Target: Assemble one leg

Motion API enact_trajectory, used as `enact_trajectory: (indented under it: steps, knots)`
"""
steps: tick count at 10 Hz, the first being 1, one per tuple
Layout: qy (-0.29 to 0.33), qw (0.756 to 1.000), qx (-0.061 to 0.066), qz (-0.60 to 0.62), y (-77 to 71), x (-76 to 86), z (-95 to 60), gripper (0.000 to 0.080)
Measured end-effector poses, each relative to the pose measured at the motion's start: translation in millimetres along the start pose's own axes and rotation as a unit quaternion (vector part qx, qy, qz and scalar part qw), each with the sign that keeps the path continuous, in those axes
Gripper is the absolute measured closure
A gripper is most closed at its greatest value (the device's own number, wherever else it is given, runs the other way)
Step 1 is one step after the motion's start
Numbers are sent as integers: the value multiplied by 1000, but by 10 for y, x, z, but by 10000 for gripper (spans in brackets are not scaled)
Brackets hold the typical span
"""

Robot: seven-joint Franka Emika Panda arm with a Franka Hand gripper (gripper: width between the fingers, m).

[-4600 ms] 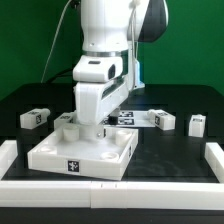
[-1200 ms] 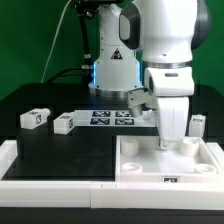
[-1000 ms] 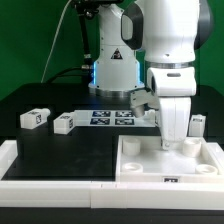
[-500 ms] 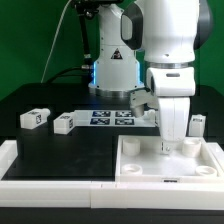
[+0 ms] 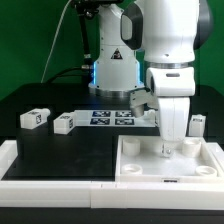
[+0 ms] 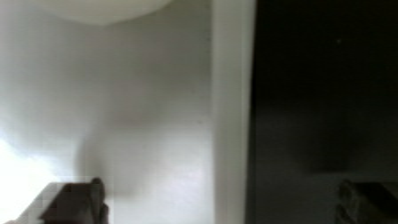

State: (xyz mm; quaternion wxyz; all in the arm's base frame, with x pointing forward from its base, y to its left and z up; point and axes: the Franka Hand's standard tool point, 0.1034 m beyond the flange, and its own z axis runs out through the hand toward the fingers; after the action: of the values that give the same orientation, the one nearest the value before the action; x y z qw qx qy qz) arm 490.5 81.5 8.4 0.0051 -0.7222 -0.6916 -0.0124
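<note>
While astride tray (image 5: pixel 138 176), tool (image 5: pixel 173 148) agape.

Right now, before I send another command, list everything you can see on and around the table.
tray: one, white, square with a raised rim, at the front on the exterior view's right.
leg: three visible, white with black-and-white tags; this one and a second on the exterior view's left, a third on the right behind the tray.
marker board: one, white with tags, flat at mid-table.
table: one, black.
border wall: white, along the table's front and sides.
backdrop: green, behind.
arm: one, white.
hand: one, reaching down into the tray; its dark fingers stand wide apart, open.
</note>
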Motion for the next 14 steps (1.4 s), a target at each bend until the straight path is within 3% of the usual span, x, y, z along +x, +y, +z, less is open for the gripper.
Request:
enact_trajectory:
  steps: [2, 5, 8, 10, 11, 12, 14]
  knots:
    - [-1, 1000, -3, 27, -41, 0, -90, 151]
    - [-8, 996, -20, 86, -247, -25, -494, 151]
    - [-11, 992, -13, 124, -280, -43, -513, 151]
    - [-9, 977, -13, 214, -282, -40, -510, 151]
    - [-3, 961, -14, 276, -298, -58, -500, 151]
    - [13, 923, -13, 385, -391, -128, -456, 151]
    - [18, 842, -1, 539, -563, -17, -390, 151]
